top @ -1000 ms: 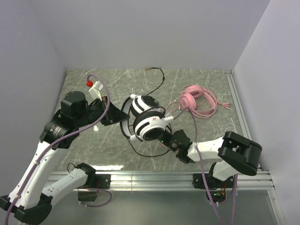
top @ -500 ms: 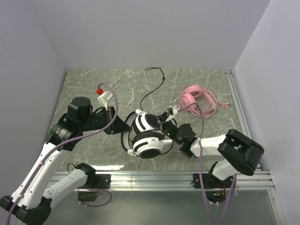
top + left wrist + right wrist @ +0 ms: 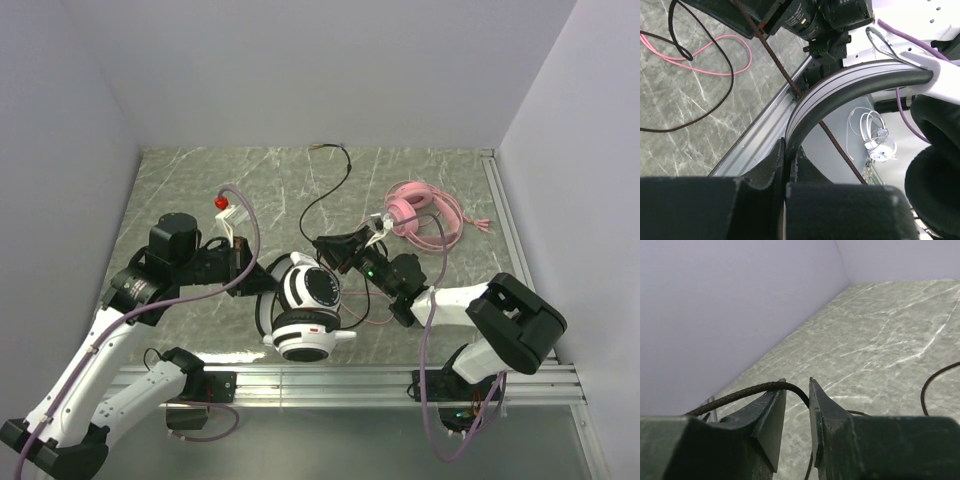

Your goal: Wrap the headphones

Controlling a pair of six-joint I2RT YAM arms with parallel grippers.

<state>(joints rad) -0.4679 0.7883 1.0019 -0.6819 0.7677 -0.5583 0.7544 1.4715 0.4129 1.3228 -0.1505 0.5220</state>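
two headsets are on the scene, but only one is being worked. the black and white over-ear headset [image 3: 305, 305] is held at the near edge of the grey marbled worktop [image 3: 440, 170], close by the metal rail [image 3: 380, 376]. a second ago it sat nearer the middle, so it has been carried toward the arm bases and turned. the left claw [image 3: 785, 155] is clamped tight on its grey-striped headband [image 3: 840, 82], with one dark ear cushion [image 3: 935, 185] beside it. the right claw [image 3: 796, 390] has drawn away from the ear cups toward the far side. its fingers stand a narrow gap apart, and the black braided cable [image 3: 750, 389] lies over one finger and drops through that gap, guided rather than pinched as far as i can see. this parting has probably pulled the cable out between the arms, ready for a turn around the headset. much of the cable trails across the worktop, so wrapping seems barely begun. the pink over-ear headset [image 3: 410, 212] and its pink cable [image 3: 455, 225] lie unmoved at the far right.
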